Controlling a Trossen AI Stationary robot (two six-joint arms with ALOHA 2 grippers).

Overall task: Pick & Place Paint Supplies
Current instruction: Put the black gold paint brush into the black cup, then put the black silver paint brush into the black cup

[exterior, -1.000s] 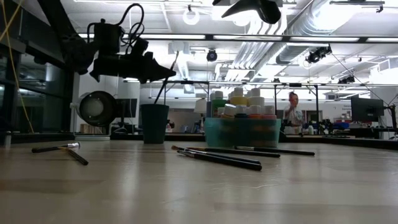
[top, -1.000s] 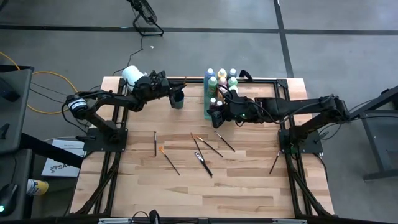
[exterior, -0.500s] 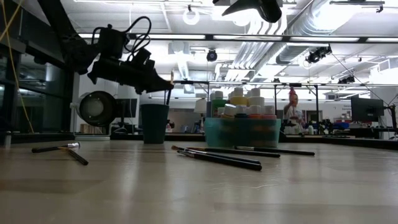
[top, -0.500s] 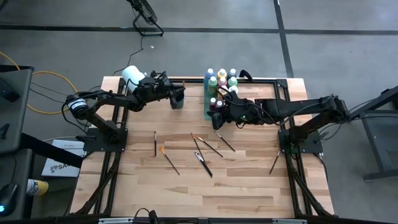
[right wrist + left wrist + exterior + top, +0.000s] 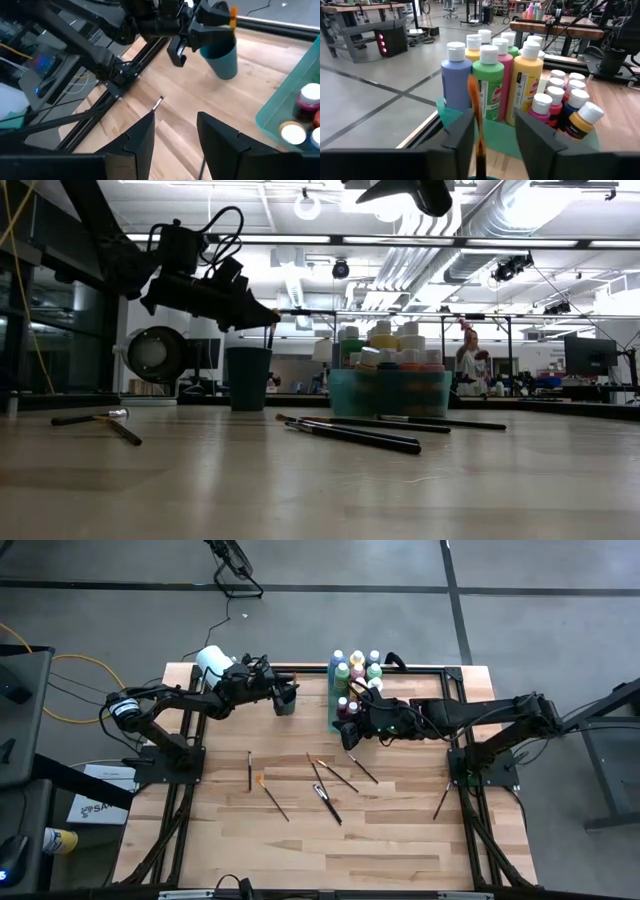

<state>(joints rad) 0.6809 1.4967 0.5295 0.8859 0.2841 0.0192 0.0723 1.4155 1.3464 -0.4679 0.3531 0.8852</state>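
You have a pale wood tabletop [image 5: 300,840], a large white roll [image 5: 211,661] at its far left corner, a dark teal cup [image 5: 286,701] standing upright nearby, a translucent green tray [image 5: 385,393] farther right, a person [image 5: 467,362] standing in the room behind.

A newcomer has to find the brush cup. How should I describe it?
Start at the green tray packed with paint bottles at the table's far edge. To its left, under the left gripper, stands a dark teal cup. It is the only cup, with an orange-tipped brush sticking up from it.
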